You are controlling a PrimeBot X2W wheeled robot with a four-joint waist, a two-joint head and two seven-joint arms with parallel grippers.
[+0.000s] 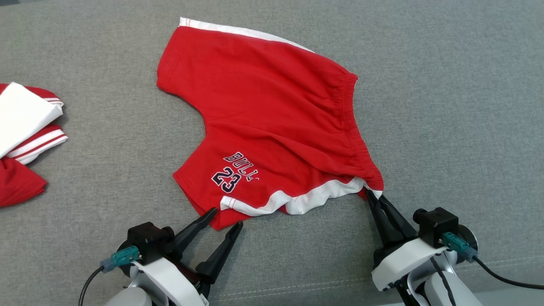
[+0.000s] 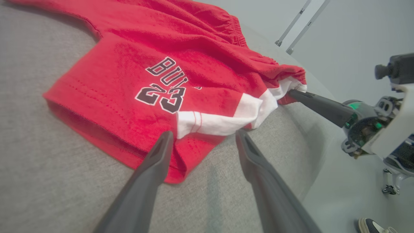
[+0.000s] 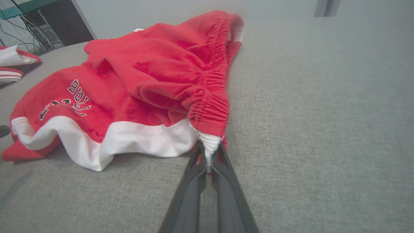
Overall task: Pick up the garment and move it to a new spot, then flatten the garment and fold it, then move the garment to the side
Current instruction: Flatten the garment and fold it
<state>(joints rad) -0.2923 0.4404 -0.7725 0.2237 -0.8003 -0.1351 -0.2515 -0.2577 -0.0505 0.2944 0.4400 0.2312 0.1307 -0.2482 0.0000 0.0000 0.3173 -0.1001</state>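
Observation:
The garment (image 1: 272, 114) is a pair of red shorts with white side stripes and a "BULLS 23" print, spread on the grey cushion. My right gripper (image 1: 376, 197) is shut on the near corner of its elastic waistband (image 3: 210, 142). My left gripper (image 1: 226, 217) stands open at the near leg hem, fingers either side of the red corner without gripping it (image 2: 203, 136). In the left wrist view the red shorts (image 2: 155, 64) fill the upper left, and the right gripper's fingers (image 2: 317, 102) reach to the waistband corner. The white stripe (image 3: 129, 139) lies rumpled along the near edge.
Another folded red and white garment (image 1: 25, 127) lies at the left edge of the grey cushion (image 1: 446, 106). The cushion's front seam (image 1: 297, 287) runs just before my arms. A person's shoe (image 2: 372, 226) shows on the floor at the right. Open cushion stretches right of the shorts.

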